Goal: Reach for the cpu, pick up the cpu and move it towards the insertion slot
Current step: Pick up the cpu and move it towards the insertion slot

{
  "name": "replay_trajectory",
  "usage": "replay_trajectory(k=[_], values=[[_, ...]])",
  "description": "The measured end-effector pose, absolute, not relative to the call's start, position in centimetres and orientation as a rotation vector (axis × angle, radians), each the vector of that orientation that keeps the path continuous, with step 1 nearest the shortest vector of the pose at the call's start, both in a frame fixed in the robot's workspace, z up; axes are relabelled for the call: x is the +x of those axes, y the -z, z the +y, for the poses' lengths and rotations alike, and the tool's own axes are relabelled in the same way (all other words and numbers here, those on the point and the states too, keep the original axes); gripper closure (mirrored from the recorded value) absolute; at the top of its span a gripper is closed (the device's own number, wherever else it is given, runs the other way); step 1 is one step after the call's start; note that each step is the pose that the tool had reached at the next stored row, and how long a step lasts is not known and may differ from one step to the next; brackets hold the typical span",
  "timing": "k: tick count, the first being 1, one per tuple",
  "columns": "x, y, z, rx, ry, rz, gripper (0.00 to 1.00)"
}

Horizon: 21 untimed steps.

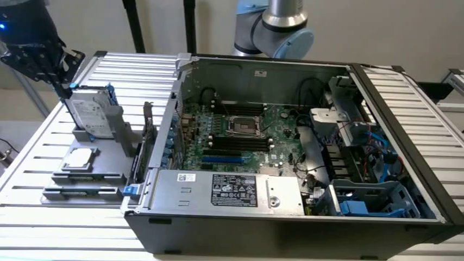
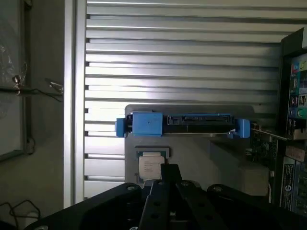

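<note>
Hovering well apart from the small silvery square cpu, the black gripper is closed and empty; a good reach needs centred alignment.

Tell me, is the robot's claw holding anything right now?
No, nothing is held. The gripper is shut and empty, up in the air, and the cpu lies on its grey stand, apart from it.
</note>
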<state>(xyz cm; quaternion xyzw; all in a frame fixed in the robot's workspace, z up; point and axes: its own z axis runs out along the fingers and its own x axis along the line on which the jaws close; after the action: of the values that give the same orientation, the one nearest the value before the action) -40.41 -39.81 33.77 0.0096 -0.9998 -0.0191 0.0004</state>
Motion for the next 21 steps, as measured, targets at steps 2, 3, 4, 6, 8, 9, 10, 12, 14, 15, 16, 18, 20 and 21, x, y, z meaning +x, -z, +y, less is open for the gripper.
replay_trajectory(k=[2,3,4,6,8,9,10,12,14,15,16,18,20,21], values=[[-40.7,-33.7,-40.5,0.03,0.06,-3.14,0.89],[-41.0,-33.7,-40.7,0.03,0.06,-3.14,0.89],[-41.2,-33.6,-40.8,0.03,0.06,-3.14,0.89],[-41.7,-33.6,-41.1,0.03,0.06,-3.14,0.89],[-41.9,-33.6,-41.2,0.03,0.06,-3.14,0.89],[-41.9,-33.6,-41.2,0.03,0.06,-3.14,0.89],[-41.9,-33.6,-41.2,0.03,0.06,-3.14,0.89],[-41.9,-33.6,-41.2,0.03,0.06,-3.14,0.89],[-42.0,-33.6,-41.2,0.03,0.06,-3.14,0.88],[-42.1,-33.6,-41.2,0.03,0.06,-3.14,0.82],[-42.1,-33.5,-41.2,0.031,0.06,-3.14,0.76],[-42.3,-33.6,-41.2,0.031,0.06,-3.14,0.7],[-42.4,-33.5,-41.2,0.032,0.06,-3.14,0.64],[-42.5,-33.5,-41.2,0.032,0.06,-3.14,0.58]])
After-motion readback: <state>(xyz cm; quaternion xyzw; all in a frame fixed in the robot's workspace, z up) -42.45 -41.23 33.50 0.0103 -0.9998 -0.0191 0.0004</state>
